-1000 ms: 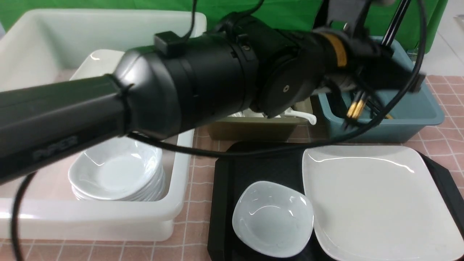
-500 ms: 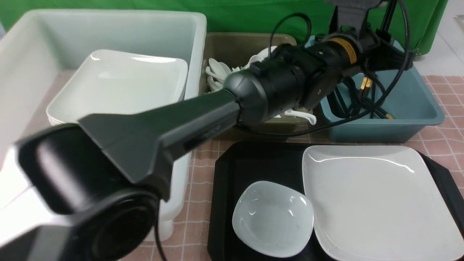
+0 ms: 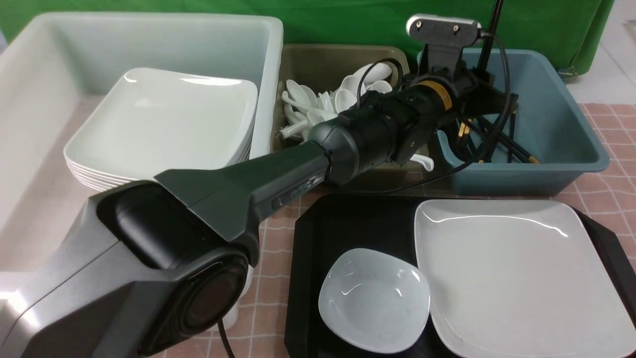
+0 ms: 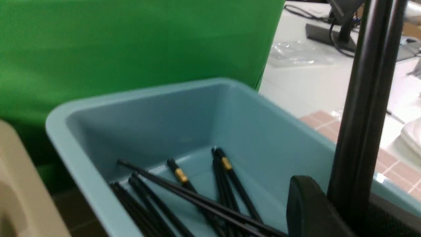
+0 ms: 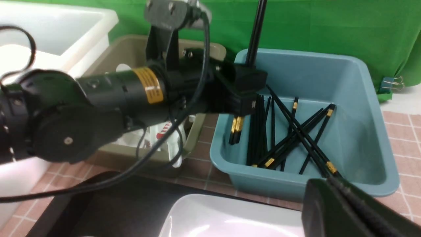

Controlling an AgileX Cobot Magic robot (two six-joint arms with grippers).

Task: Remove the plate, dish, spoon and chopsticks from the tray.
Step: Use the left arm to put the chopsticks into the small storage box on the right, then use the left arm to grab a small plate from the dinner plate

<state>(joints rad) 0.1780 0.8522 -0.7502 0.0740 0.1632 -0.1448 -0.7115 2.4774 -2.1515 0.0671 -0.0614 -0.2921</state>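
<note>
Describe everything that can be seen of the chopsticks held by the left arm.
The chopsticks are a pair of thin, long, black sticks, with gold bands near the lower ends. They stand nearly upright, side by side, gripped just above the bands by the shut jaws of the left gripper. Their banded ends hang inside the blue-grey bin, beside its left wall; contact with it cannot be told.

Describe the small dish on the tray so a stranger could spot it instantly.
Find the black tray in front of the blue-grey bin. Two white pieces sit on it; the dish is the small, greyish, bowl-like one left of the wide flat plate.
</note>
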